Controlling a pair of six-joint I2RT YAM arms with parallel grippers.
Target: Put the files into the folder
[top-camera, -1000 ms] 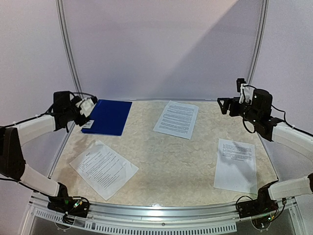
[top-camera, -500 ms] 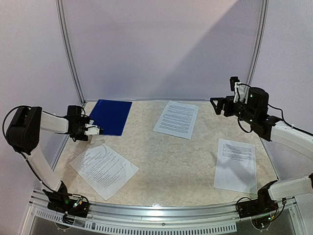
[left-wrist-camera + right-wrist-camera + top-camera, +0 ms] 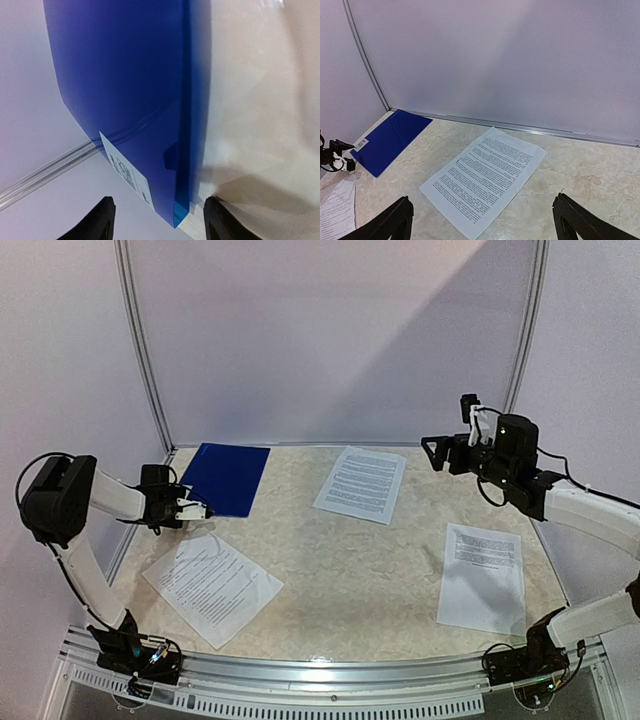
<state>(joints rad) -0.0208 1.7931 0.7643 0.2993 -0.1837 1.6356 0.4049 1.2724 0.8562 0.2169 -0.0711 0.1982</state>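
Blue folder corner sits between the spread fingers of the left end effector, right end effector gaping wide above a printed sheet

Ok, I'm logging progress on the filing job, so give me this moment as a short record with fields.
folder: closed, flat, far left of table
files: three, all loose on the table, none in the folder
positions: near-left sheet, far-centre sheet, right sheet
left gripper: jaws open, either side of folder's near corner
right gripper: raised, jaws open, empty
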